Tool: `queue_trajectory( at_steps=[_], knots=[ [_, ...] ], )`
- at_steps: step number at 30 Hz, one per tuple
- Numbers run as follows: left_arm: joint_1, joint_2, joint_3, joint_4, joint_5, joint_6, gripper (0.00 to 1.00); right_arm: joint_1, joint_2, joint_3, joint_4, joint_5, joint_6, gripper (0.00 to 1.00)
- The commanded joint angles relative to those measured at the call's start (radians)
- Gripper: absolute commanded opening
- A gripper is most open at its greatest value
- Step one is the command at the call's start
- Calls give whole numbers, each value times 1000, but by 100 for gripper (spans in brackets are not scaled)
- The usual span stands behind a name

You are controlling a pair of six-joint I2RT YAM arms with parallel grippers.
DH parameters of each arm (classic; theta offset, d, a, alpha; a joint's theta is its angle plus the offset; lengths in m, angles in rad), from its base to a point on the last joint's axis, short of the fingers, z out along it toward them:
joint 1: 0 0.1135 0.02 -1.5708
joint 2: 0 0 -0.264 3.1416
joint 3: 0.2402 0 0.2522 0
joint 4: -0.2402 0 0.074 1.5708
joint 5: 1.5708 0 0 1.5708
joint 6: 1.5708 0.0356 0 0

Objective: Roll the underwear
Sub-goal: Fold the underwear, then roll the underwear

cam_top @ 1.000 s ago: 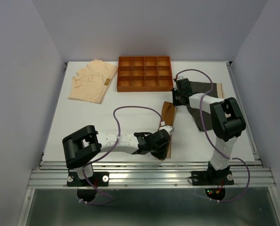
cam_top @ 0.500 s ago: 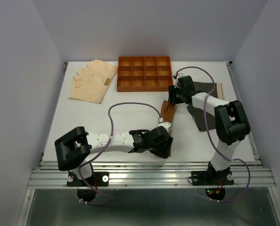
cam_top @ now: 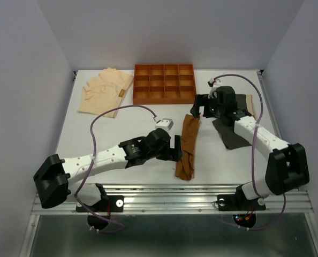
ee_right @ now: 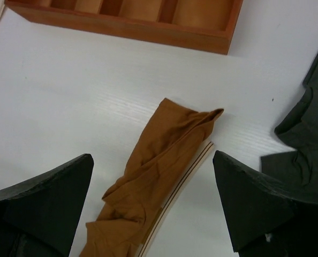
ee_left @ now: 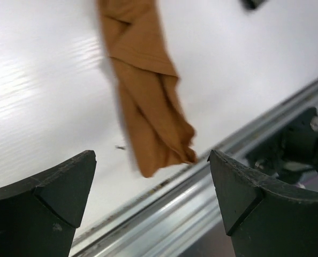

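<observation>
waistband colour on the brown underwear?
Cream with thin dark lines, edging the rust-brown underwear. Shows best in the right wrist view.

Rust-brown underwear strip: left pincer beside, right pincer at far end.

Left gripper spread wide, right gripper likewise, both apparently hovering well above the table

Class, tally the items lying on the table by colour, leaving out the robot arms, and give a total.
Rust-brown underwear: 1
Dark grey underwear: 1
Pale peach underwear: 1
Orange-brown tray: 1
Total: 4
</observation>
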Motion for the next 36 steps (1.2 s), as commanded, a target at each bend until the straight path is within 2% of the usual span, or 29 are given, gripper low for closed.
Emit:
queue_trajectory(
  at_steps=[1, 4, 5, 6, 9, 12, 13, 17, 19, 22, 23, 25, 27, 30, 31, 36],
  knots=[
    [106, -6, -67, -32, -21, -31, 99, -5, -128, -115, 1, -55, 71, 100],
    [187, -23, -103, 12, -15, -36, 99, -5, -242, -232, 0, -135, 104, 100],
    [188, -31, -113, 35, -16, -38, 99, -5, -265, -261, 0, -223, 87, 100],
    [236, -33, -132, 87, -9, -44, 99, -5, -283, -288, -9, -267, 82, 100],
    [327, -11, -143, 159, 59, -47, 99, 41, -348, -387, -26, -328, 87, 100],
    [347, 44, -124, 160, 65, -30, 99, 182, -403, -404, -84, -260, 61, 100],
    [347, 67, -121, 160, 71, -25, 99, 278, -423, -390, -104, -224, 53, 100],
    [350, 96, -129, 160, 84, -21, 99, 417, -418, -353, -195, -76, 44, 100],
    [353, 95, -143, 160, 84, -27, 99, 497, -394, -332, -210, -46, 32, 100],
    [355, 75, -172, 160, 70, -50, 99, 632, -300, -243, -287, 121, -13, 100],
    [356, 64, -187, 161, 65, -54, 99, 665, -268, -223, -342, 221, -49, 100],
    [356, 35, -198, 160, 51, -54, 99, 733, -180, -174, -396, 256, -91, 100],
    [359, 17, -207, 154, 38, -51, 99, 784, -141, -157, -454, 319, -157, 100],
    [365, -17, -215, 117, -7, -48, 99, 869, -112, -138, -450, 294, -241, 100],
    [367, -22, -216, 95, -16, -47, 99, 885, -108, -131, -465, 346, -255, 100],
    [402, -49, -233, 52, -42, -45, 99, 896, -81, -111, -503, 399, -275, 97]
  ],
)
